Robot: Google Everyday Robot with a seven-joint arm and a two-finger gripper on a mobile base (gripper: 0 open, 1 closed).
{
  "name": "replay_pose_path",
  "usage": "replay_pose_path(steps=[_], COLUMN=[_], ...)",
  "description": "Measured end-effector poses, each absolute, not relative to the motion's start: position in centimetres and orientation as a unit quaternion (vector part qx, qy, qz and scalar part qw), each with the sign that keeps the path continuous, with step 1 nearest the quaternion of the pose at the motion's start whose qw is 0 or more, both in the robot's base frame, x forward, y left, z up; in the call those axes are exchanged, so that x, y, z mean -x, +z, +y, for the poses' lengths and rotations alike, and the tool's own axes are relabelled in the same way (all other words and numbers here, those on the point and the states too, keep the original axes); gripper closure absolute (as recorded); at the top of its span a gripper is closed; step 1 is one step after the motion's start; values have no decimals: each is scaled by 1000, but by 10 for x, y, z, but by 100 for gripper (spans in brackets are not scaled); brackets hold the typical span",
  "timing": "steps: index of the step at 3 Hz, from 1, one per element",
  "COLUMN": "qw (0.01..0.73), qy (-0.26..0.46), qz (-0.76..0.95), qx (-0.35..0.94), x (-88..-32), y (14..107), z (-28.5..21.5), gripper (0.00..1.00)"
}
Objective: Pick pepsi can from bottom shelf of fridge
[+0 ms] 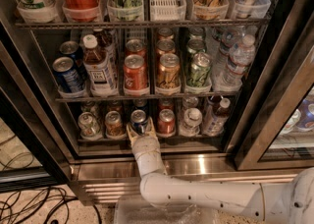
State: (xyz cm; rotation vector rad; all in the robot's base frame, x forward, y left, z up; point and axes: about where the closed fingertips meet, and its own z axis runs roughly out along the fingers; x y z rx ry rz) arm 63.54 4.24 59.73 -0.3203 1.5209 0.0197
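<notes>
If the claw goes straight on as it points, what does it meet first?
The pepsi can at the front of the bottom shelf; the open claw sits right before it, depth unclear.

Single camera view: high, in front of fridge (211, 165), tilted down into its open front, close range. Racks fill frame; floor at lower left. Tool (141, 129) low centre, at front edge of tabletop (194, 144), fridge's lowest rack; arm enters from lower right.

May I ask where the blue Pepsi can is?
The blue Pepsi can stands left of centre on the bottom shelf, between a gold-orange can and a red can; the white end effector is at its base.
</notes>
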Motion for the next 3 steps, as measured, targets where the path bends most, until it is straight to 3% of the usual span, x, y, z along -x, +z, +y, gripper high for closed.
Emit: replay_pose_path(steps=[3], qw=[713], qy=[52], qz=[685], qx=[144], x=[-635], y=[635], z=[46], gripper=[100])
